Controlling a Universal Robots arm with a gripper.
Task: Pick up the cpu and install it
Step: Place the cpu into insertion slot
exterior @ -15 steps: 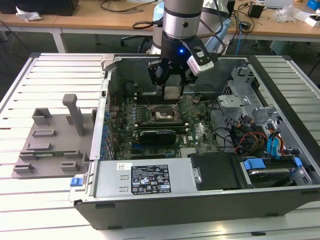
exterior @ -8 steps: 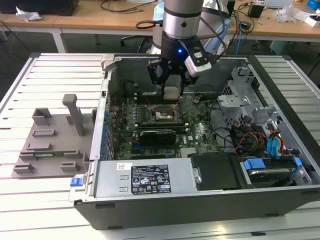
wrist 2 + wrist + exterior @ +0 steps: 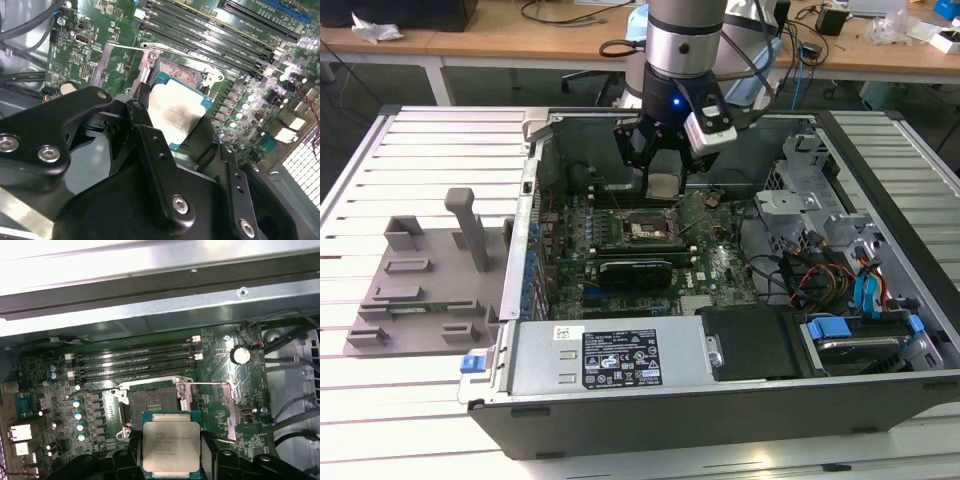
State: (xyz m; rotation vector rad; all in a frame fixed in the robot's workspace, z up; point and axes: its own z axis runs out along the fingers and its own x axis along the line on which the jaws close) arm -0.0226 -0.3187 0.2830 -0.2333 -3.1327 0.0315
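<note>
Hanging flat between the two black fingers (image 3: 134,462) of the gripper (image 3: 662,178), the cpu (image 3: 663,186) faces silver top up with its thin green rim showing. The claw is clenched on it, one finger pressed to each of two opposite edges, as the first wrist view shows (image 3: 171,447). The chip is held in the air above the motherboard (image 3: 725,268) and is not seated.

In the exterior view it sits at about twelve o'clock from the socket (image 3: 645,231), close to it. In both wrist views the socket (image 3: 152,402) lies open just beyond the chip, its pin field bare, and the second wrist view shows its thin wire lever (image 3: 165,48) swung up. Past the socket run the long dark memory slots (image 3: 135,357), and a round coin battery (image 3: 240,355) sits on the board near them.

Around the board stands the open computer case (image 3: 535,190). Within it, in the exterior view, the labelled power supply (image 3: 620,355) lies at six o'clock from the socket, and the blue-handled drive bays (image 3: 830,328) at four o'clock. At nine o'clock from the case a grey fixture (image 3: 420,280) rests on the white slatted table (image 3: 380,400), and wooden desks (image 3: 520,35) stand at twelve o'clock.
</note>
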